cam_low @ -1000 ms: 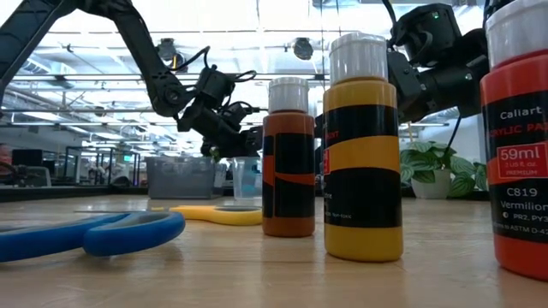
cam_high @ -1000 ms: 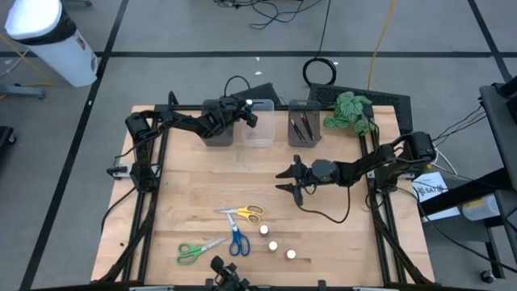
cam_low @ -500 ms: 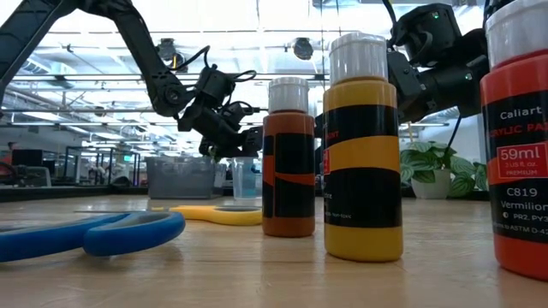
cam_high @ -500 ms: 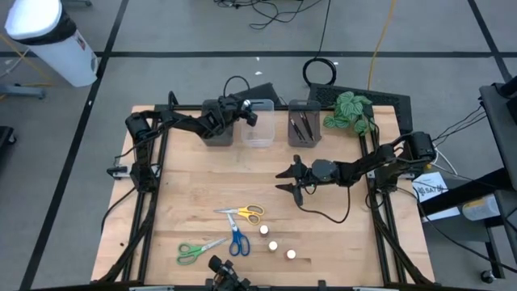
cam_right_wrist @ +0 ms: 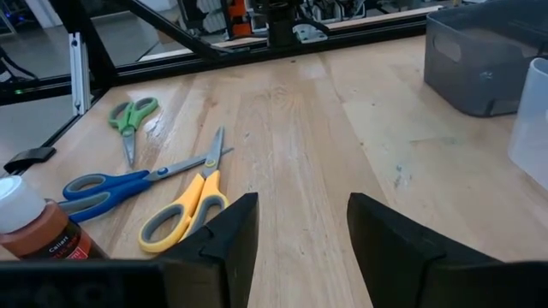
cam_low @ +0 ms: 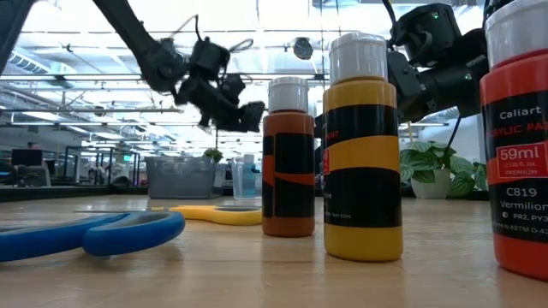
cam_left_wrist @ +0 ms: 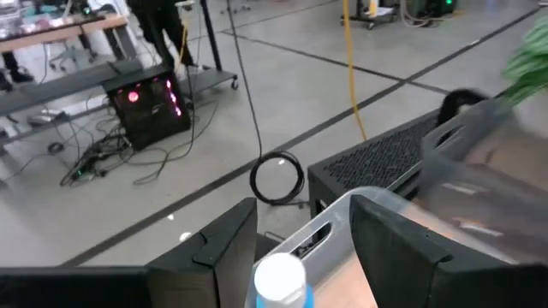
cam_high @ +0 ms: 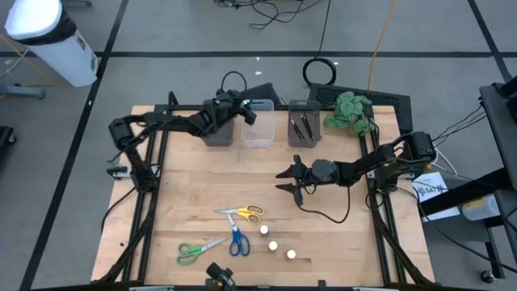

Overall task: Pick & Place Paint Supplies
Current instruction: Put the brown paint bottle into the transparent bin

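Scissors (cam_high: 242, 214) and three white-capped bottles (cam_high: 274, 245) lie on the counter (cam_high: 186, 186), well apart from both jaws in the high view. Left gripper (cam_high: 242, 109) hovers over the clear bin (cam_high: 258, 133); right gripper (cam_high: 289, 179) waits mid-counter. Left wrist view: jaws wide, a blue bottle (cam_left_wrist: 281, 281) between them inside the bin. Right wrist view: jaws wide, empty, scissors (cam_right_wrist: 181, 210) ahead.

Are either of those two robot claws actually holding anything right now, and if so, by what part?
No, nothing is held. The left end effector hangs open above the clear bin, where a blue bottle with a white cap sits below its fingers. The right end effector is open and empty over the table.
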Controlling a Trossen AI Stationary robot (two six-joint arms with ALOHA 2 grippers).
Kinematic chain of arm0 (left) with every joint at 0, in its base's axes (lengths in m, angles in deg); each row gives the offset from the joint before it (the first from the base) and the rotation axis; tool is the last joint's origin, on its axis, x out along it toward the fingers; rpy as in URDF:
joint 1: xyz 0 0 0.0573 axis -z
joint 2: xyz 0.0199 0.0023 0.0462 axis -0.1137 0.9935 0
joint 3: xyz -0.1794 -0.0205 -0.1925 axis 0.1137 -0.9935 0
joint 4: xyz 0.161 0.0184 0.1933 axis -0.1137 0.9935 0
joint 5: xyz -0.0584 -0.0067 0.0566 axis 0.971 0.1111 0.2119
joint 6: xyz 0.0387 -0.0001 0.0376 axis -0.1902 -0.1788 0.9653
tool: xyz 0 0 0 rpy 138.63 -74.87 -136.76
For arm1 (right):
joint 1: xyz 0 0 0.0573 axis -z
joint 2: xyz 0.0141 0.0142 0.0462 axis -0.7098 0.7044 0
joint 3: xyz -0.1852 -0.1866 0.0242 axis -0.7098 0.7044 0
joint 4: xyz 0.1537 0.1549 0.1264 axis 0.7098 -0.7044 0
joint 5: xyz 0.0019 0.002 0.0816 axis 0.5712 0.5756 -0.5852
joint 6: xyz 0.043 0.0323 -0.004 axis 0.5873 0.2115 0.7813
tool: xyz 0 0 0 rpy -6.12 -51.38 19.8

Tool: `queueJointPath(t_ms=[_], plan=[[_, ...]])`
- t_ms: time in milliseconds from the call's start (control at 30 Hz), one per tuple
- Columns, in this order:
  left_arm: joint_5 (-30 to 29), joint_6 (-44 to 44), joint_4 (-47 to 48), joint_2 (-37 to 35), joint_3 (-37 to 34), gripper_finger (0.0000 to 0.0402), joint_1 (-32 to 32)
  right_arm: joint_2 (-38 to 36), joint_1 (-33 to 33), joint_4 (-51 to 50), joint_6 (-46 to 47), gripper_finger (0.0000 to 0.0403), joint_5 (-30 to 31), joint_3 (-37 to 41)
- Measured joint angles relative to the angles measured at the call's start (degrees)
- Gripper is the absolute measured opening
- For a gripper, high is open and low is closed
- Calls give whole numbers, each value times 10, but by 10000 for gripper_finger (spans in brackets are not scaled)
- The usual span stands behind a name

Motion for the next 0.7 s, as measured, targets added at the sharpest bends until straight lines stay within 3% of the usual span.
queueJointPath(t_ms=[133,233,367,467,567,633,700], plan=[[4,-3,101,-73,0,200,22,0,0,1,0,165,0,0],[54,-28,191,-132,0,200,49,0,0,-1,0,164,0,0],[184,-77,280,-204,0,200,93,0,0,-11,0,164,0,0],[323,-132,324,-240,0,200,134,0,0,-13,0,165,0,0],[433,-106,401,-249,23,200,197,0,0,-14,0,165,0,0],[410,-90,467,-244,51,200,256,0,0,-14,0,165,0,0],[326,-88,510,-226,91,201,318,0,0,-14,0,165,0,0]])
